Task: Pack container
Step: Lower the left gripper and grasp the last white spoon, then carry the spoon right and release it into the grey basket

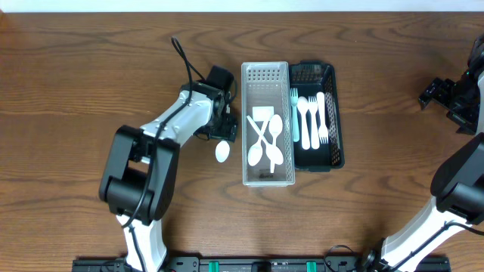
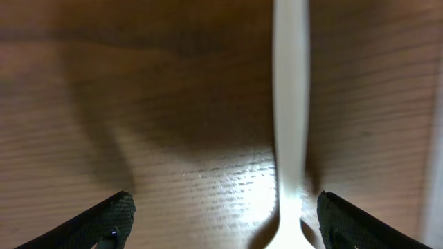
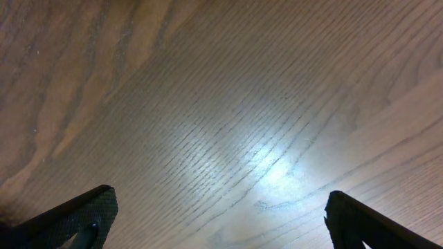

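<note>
A white plastic spoon (image 1: 222, 151) lies on the wooden table just left of the clear container (image 1: 266, 180). My left gripper (image 1: 224, 130) is open and low over the spoon's handle; in the left wrist view the handle (image 2: 291, 104) runs between the open fingers (image 2: 223, 221), nearer the right finger. The clear container holds several white spoons (image 1: 266, 143). The black container (image 1: 335, 113) beside it holds white forks (image 1: 311, 119) and a pale teal utensil (image 1: 294, 113). My right gripper (image 1: 446, 94) is open and empty over bare table at the far right (image 3: 220, 221).
The two containers stand side by side at the table's middle. The left arm (image 1: 174, 121) reaches in from the lower left. The right arm (image 1: 461, 181) runs along the right edge.
</note>
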`<state>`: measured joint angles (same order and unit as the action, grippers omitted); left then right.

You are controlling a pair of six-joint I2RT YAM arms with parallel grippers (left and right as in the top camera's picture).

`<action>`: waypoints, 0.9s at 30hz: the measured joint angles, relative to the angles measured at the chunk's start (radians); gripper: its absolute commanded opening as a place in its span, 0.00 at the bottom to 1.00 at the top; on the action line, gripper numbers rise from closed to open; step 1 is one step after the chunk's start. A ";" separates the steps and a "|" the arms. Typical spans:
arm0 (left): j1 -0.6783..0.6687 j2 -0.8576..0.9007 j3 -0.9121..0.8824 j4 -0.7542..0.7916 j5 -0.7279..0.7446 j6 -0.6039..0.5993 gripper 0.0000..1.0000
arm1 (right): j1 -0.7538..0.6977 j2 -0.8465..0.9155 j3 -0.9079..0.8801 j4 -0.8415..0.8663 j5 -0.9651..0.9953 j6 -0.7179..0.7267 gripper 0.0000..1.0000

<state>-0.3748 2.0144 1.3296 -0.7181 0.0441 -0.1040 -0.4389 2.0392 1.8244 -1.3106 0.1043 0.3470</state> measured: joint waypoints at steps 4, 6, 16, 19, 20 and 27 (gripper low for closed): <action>0.001 0.005 0.001 0.000 0.004 -0.002 0.86 | 0.000 0.000 0.000 0.000 0.000 0.000 0.99; 0.001 0.005 0.001 0.000 0.004 -0.003 0.86 | 0.000 0.000 0.000 0.000 0.000 0.000 0.99; 0.001 0.005 0.001 0.002 0.001 -0.007 0.21 | 0.000 0.000 0.000 0.000 0.000 0.000 0.99; 0.001 0.005 0.001 0.002 0.000 -0.002 0.09 | 0.000 0.000 0.000 0.000 0.000 0.000 0.99; 0.001 0.005 0.001 0.002 0.000 -0.004 0.08 | 0.000 0.000 0.000 0.000 0.000 0.000 0.99; 0.007 0.006 0.024 -0.039 0.000 -0.003 0.06 | 0.000 0.000 0.000 0.000 0.000 0.000 0.99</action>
<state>-0.3676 2.0201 1.3540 -0.7574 0.0441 -0.1074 -0.4389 2.0392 1.8244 -1.3106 0.1043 0.3470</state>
